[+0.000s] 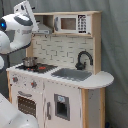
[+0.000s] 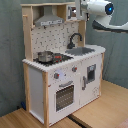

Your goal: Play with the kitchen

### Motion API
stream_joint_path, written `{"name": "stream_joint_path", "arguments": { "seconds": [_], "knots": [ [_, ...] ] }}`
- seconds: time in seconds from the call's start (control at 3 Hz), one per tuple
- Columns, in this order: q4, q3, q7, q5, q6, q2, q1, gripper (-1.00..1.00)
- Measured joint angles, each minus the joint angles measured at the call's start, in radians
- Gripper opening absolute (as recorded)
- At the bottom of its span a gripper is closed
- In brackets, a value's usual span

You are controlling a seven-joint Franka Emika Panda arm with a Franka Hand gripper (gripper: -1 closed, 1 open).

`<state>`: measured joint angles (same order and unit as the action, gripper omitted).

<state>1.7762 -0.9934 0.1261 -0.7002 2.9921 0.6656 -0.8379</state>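
Note:
The kitchen [image 1: 60,95] [image 2: 60,75] is a white and light-wood toy unit, seen in both exterior views. It has an oven door [image 1: 26,106] [image 2: 64,96], red knobs [image 1: 34,84] [image 2: 56,76], a black faucet [image 1: 84,59] [image 2: 75,39], a grey sink [image 1: 72,74] [image 2: 82,50], a hood [image 1: 44,29] [image 2: 47,20] and a microwave [image 1: 70,23]. A small steel pot [image 1: 29,62] [image 2: 45,56] stands on the hob. My gripper [image 1: 37,29] [image 2: 76,11] hangs at the upper shelf's height, beside the hood and well above the pot.
The white arm [image 1: 17,30] [image 2: 97,9] reaches in from the first exterior view's left and the second exterior view's right. A grey curtain [image 2: 10,50] hangs behind the kitchen. The kitchen stands on wooden boards [image 2: 100,107].

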Motion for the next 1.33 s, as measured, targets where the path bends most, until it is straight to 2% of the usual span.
{"name": "stream_joint_path", "arguments": {
  "seconds": [0.33,1.0,1.33],
  "knots": [
    [0.028,-0.005,0.02,0.0,-0.001,0.103,0.003,1.0],
    [0.115,-0.028,0.103,0.0,0.0,0.29,0.009,1.0],
    [0.151,-0.053,0.126,0.001,-0.003,0.387,0.018,1.0]
  ]
}}
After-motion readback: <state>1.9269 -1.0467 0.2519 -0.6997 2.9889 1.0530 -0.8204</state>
